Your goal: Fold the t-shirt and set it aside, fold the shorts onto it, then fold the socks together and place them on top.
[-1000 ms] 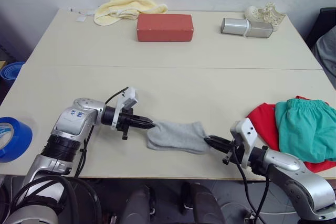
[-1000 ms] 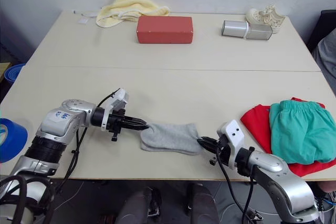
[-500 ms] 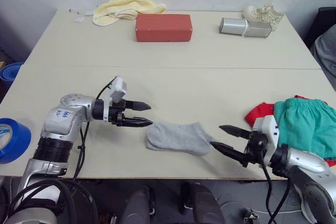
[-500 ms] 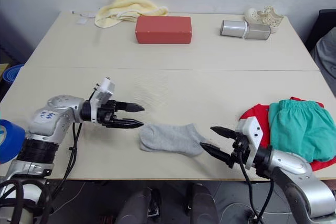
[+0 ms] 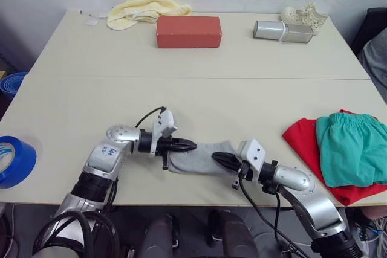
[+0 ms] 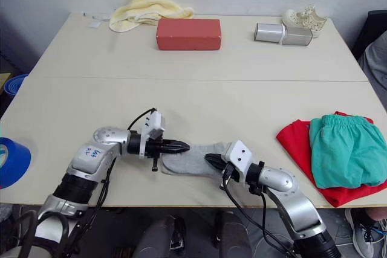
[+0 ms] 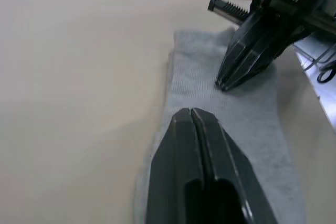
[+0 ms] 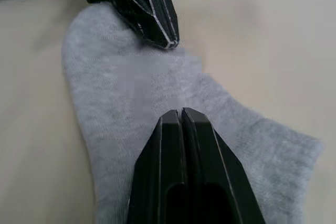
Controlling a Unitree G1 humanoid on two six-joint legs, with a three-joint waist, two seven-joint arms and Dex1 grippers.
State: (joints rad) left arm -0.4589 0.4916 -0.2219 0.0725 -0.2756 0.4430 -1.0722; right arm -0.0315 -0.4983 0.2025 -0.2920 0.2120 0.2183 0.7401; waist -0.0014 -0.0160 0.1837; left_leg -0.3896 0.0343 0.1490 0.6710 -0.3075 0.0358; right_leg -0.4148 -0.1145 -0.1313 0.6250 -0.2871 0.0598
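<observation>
The light grey socks (image 5: 195,163) lie flat near the table's front edge, one on the other. My left gripper (image 5: 192,145) is shut, its tip resting on the socks' left part (image 7: 197,80). My right gripper (image 5: 214,158) is also shut, its tip on the socks' middle (image 8: 113,103). The two tips face each other a short gap apart, with no fabric between either pair of fingers. At the right, the teal shorts (image 5: 354,147) lie folded on the folded red t-shirt (image 5: 302,142).
A red box (image 5: 189,31), a pale yellow towel (image 5: 147,5), a silver cylinder (image 5: 283,31) and a small white shoe (image 5: 305,13) sit along the far edge. A blue tape roll (image 5: 13,160) lies at the front left corner.
Both grippers were shut and at the socks' ends half a second ago. They have since moved inward onto the socks, tips toward each other.
</observation>
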